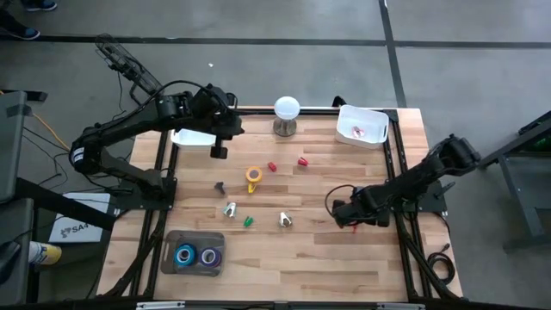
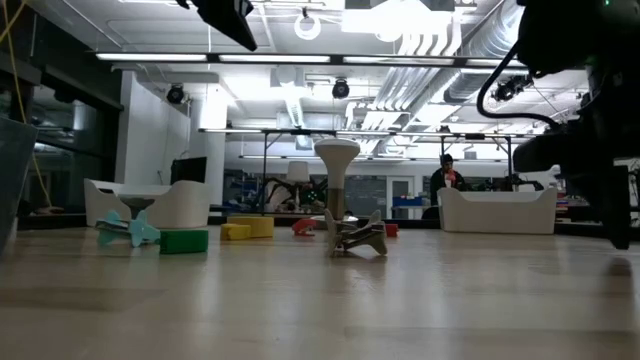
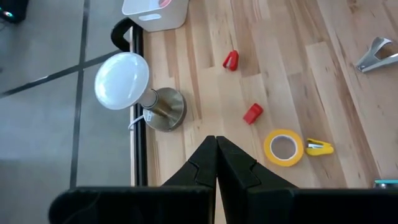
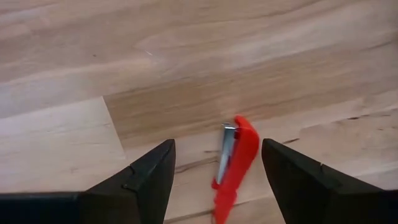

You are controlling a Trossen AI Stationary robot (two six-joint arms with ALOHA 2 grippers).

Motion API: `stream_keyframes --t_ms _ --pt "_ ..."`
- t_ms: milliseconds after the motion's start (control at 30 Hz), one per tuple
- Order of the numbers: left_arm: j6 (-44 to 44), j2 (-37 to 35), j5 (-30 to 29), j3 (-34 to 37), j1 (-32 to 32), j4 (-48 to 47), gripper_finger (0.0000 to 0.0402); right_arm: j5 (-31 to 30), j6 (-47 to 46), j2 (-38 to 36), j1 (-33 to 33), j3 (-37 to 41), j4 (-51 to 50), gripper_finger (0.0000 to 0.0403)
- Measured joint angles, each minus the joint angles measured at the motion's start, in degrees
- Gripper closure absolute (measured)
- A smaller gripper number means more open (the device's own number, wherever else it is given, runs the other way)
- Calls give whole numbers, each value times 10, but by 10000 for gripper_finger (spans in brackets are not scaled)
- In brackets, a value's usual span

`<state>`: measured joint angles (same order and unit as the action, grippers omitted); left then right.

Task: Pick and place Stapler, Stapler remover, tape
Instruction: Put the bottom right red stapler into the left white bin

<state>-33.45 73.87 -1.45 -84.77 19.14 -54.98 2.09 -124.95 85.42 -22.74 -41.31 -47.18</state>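
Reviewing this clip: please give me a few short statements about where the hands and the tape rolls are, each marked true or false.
1. The right hand is open over a red stapler. True.
2. The left hand is open. False: its fingers are shut together, holding nothing.
3. Two tape rolls, blue and purple, lie in the grey tray. True.
4. The yellow tape roll is in the white bin. False: it lies on the table.

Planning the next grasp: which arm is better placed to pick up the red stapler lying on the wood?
Right. The right gripper is open and low, with the red stapler between its fingers. The left gripper is shut, raised near the lamp.
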Motion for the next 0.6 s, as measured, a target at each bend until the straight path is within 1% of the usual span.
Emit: stream_keyframes --t_ms 167,300,467,600 --pt "-9 0 0 0 0 -6 402 19 -10 -4 3 49 87 172" --pt "-10 0 0 0 0 -7 402 28 -10 -11 8 63 100 177" --pt "-10 0 -2 0 0 -12 401 23 -8 -40 17 66 70 209" --pt "-11 0 -2 0 0 -16 402 25 -6 -42 17 66 65 246"
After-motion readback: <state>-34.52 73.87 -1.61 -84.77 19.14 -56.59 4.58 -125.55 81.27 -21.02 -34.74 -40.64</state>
